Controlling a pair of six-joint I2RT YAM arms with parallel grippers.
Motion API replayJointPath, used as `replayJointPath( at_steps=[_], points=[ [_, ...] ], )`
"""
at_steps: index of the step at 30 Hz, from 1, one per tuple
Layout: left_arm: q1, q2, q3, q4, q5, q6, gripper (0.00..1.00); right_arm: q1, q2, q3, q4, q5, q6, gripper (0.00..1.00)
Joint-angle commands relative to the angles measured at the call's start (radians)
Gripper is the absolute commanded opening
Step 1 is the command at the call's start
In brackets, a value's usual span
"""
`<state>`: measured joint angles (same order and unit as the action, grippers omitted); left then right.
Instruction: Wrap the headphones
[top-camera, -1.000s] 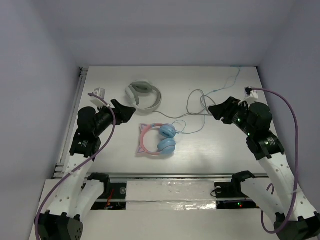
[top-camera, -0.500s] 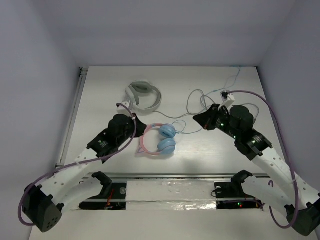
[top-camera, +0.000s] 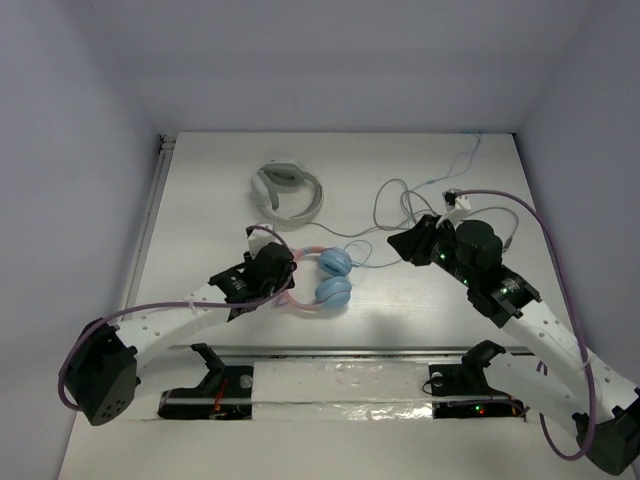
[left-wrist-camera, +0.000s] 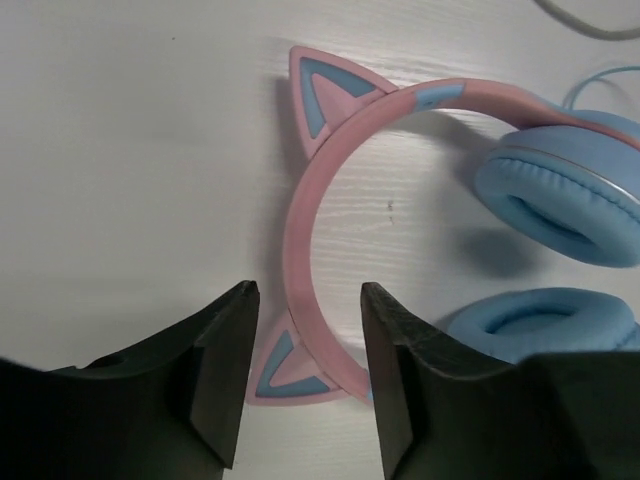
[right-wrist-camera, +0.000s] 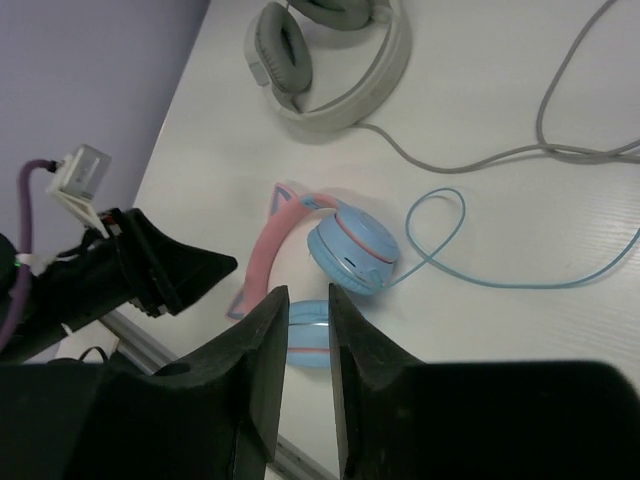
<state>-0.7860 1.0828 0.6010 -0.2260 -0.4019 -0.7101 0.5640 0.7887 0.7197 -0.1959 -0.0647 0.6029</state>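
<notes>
Headphones (top-camera: 322, 277) lie mid-counter, nearer the near edge. Over the last second the left gripper (left-wrist-camera: 308, 300) has come down towards the headphones; its jaws stand wide open astride the pink headband (left-wrist-camera: 300, 215), gripping nothing. The right gripper (right-wrist-camera: 307, 298), jaws narrowly parted and empty, has closed in on the cable (right-wrist-camera: 440, 235). Wrapping has not begun.

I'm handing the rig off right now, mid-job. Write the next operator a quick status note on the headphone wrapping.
Left gripper: open, jaws straddling the pink headband near a cat ear, not closed on it.
Right gripper: slightly open, empty, off to the right of the ear cups.
Headphones: lying flat, front centre; cable trails loose to the right. Grey-white headset lies behind them.
Done: nothing wrapped.
Left: grasp, then wind the cable.
</notes>
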Motion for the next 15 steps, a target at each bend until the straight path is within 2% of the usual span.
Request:
replayJointPath(
  at_steps=[1,2,8,15],
  points=[
    [-0.009,0.034,-0.012,0.005,-0.078,-0.031,0.44,0.005,-0.003,-0.006,0.073,-0.007,-0.018,0.3],
    [-0.009,0.067,-0.006,0.016,-0.078,-0.029,0.47,0.005,-0.003,-0.011,0.075,-0.012,-0.018,0.3],
    [-0.009,0.221,0.016,0.06,-0.078,-0.011,0.49,0.005,-0.025,-0.019,0.066,-0.015,-0.025,0.33],
    [-0.009,0.296,0.028,0.131,-0.069,0.024,0.5,0.005,-0.042,-0.031,0.062,-0.023,-0.018,0.33]
  ],
)
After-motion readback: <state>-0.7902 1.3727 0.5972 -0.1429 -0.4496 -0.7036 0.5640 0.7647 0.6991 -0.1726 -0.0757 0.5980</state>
